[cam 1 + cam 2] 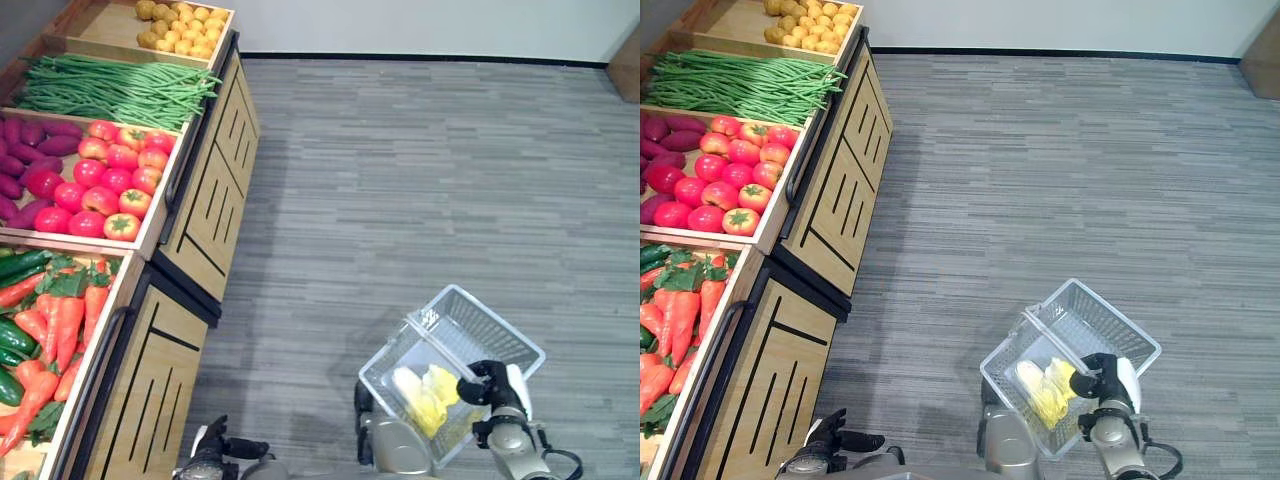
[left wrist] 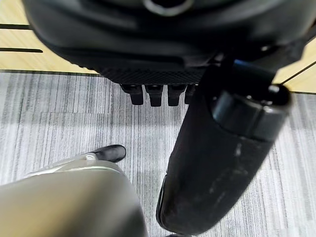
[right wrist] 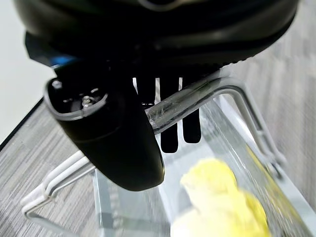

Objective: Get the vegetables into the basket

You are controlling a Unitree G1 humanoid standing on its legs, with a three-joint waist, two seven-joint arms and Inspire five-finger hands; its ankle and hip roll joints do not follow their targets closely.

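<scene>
A clear plastic basket [image 1: 495,340] with white wire handles hangs tilted over the grey floor at the lower right. Pale yellow leafy vegetables [image 1: 428,396] lie inside it, also seen close up as a yellow lump [image 3: 222,200]. My right hand [image 1: 492,385] is at the basket's near edge, fingers and thumb [image 3: 116,143] curled round the clear handle [image 3: 207,96]. My left hand [image 1: 215,452] hangs low beside the wooden stand, thumb [image 2: 217,163] out, holding nothing. Carrots [image 1: 62,322] and cucumbers [image 1: 14,340] fill the nearest bin on my left.
The wooden produce stand [image 1: 205,215] runs along the left. Its bins hold tomatoes [image 1: 112,180], purple sweet potatoes [image 1: 30,150], green beans [image 1: 110,90] and potatoes [image 1: 180,25]. Grey plank floor [image 1: 430,170] spreads to the right, with a white wall at the far end.
</scene>
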